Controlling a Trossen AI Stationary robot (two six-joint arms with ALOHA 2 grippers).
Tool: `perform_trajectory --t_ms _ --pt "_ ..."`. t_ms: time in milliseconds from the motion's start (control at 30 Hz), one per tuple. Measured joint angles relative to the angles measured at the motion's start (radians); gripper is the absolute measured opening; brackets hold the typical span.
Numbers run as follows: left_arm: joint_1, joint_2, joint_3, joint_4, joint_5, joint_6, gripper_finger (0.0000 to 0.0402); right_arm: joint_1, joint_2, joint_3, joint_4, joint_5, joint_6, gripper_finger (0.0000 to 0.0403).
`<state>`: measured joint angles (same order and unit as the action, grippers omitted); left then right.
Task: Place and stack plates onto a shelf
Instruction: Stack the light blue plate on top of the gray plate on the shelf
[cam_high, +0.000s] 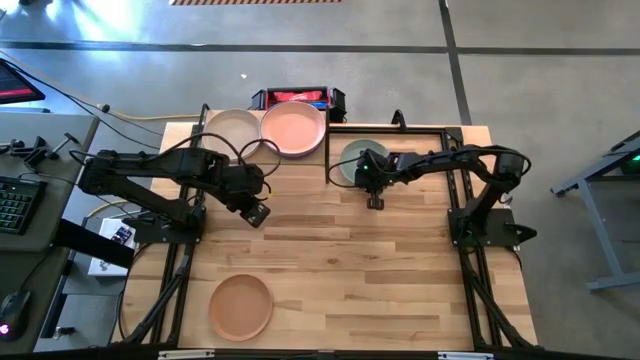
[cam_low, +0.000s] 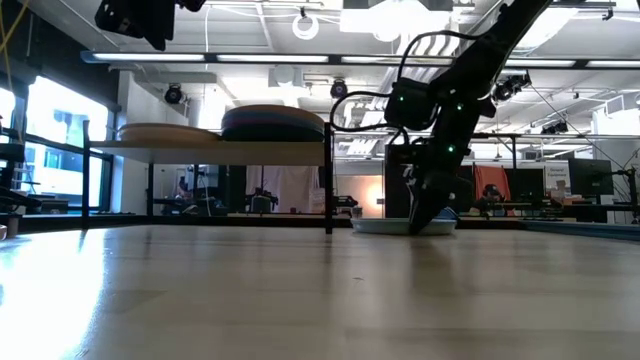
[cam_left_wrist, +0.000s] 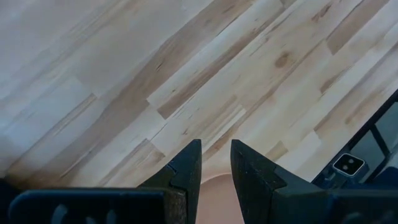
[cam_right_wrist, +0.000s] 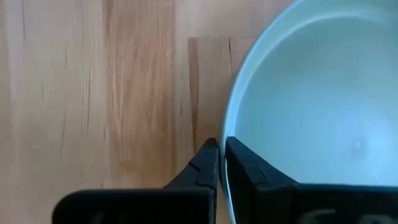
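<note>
Wooden tabletop (cam_high: 380, 270) fills most of the high view. Shelf (cam_high: 215, 131) sits at the far left part of the table. On it, a beige plate (cam_high: 232, 128) and a salmon pink plate (cam_high: 293, 128) lie side by side, pink one overlapping the beige rim. The low view shows the shelf (cam_low: 210, 146) raised on black legs, with stacks on top (cam_low: 273, 122); how many plates are in each I can't tell.

Left arm is over the table's left-centre, left gripper (cam_high: 257, 212) held above the boards near the shelf's front edge. In its wrist view the fingers (cam_left_wrist: 186, 171) are slightly apart, nothing between them.

Right arm reaches in from the right. Right gripper (cam_high: 374, 200) is down at table level on the near edge of the pale grey-green plate (cam_high: 355, 160), which lies flat just right of the shelf. In the wrist view the fingers (cam_right_wrist: 208, 163) are pinched on that plate's rim (cam_right_wrist: 311, 99).

Peach plate (cam_high: 240, 306) lies alone near the front left, well apart from both grippers.
</note>
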<state>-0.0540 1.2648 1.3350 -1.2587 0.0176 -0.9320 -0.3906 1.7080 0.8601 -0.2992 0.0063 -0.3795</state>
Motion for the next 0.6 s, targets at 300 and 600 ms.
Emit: perform_trajectory --t_ms 300,600 --pt "0.000 0.000 0.000 0.000 -0.001 -0.043 0.0074 0.064 -0.064 0.005 -0.138 -0.010 0.005 0.0001" --pt "0.001 0.000 0.000 0.001 -0.003 -0.140 0.0074 0.216 -0.153 0.032 -0.251 -0.039 -0.004 0.0000"
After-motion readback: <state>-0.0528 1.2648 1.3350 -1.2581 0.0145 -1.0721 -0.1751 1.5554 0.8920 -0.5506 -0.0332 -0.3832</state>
